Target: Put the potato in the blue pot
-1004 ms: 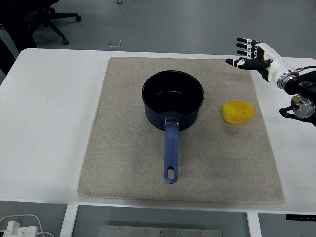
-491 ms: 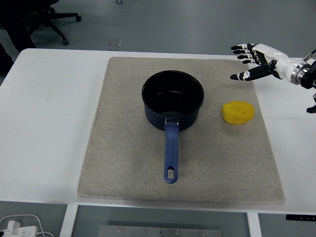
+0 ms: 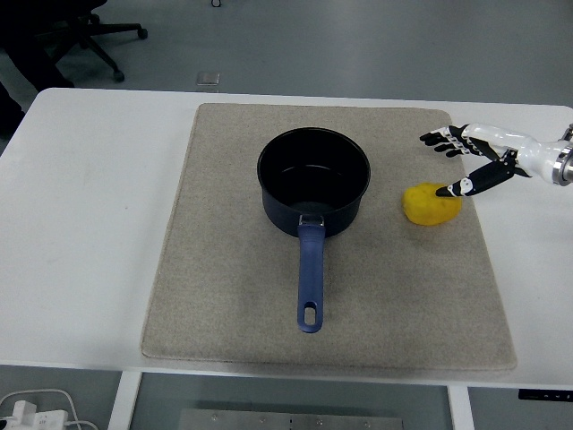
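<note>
My right hand (image 3: 473,161) hangs open, fingers spread, holding nothing — thumb tip at the potato (image 3: 431,204), which lies on the mat (image 3: 224,296) beside the pot (image 3: 313,182).

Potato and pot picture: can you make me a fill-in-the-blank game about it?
1. The potato lies on the mat to the ______ of the blue pot.
2. The pot's handle points toward the table's ______ edge.
3. The inside of the pot is ______.
4. The right hand has its fingers ______.

Missing words: right; near; empty; open
</note>
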Tool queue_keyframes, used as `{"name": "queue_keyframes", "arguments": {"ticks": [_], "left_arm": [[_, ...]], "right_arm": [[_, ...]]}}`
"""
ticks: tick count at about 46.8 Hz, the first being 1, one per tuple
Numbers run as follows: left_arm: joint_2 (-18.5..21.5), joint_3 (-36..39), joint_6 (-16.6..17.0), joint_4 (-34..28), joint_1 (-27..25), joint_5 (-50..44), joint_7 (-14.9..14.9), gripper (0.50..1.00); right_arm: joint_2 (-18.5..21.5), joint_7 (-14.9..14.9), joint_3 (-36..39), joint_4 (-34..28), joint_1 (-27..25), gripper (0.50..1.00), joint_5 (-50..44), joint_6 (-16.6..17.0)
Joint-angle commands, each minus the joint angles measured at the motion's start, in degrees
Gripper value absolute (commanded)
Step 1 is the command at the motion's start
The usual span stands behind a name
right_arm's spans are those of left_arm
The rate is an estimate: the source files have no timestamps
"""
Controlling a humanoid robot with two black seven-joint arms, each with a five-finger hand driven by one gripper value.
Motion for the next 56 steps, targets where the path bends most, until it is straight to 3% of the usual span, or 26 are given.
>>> {"name": "queue_keyframes", "arguments": {"ticks": [1,33,56], "left_arm": [[0.0,-0.1,0.0,0.0,0.0,0.0,0.0,0.996],[0.0,-0.1,0.0,0.0,0.0,0.0,0.0,0.996],[0.0,-0.1,0.0,0.0,0.0,0.0,0.0,0.996]], "right_arm": [[-0.7,0.1,0.0,1.0,-0.1,0.921,-1.0,0.0],[-0.6,2.7,-0.3,1.3,-0.9,0.921,-1.7,-0.6],[0.2,2.8,0.5,1.2,-3.9,0.921,-2.4,-2.0]]}}
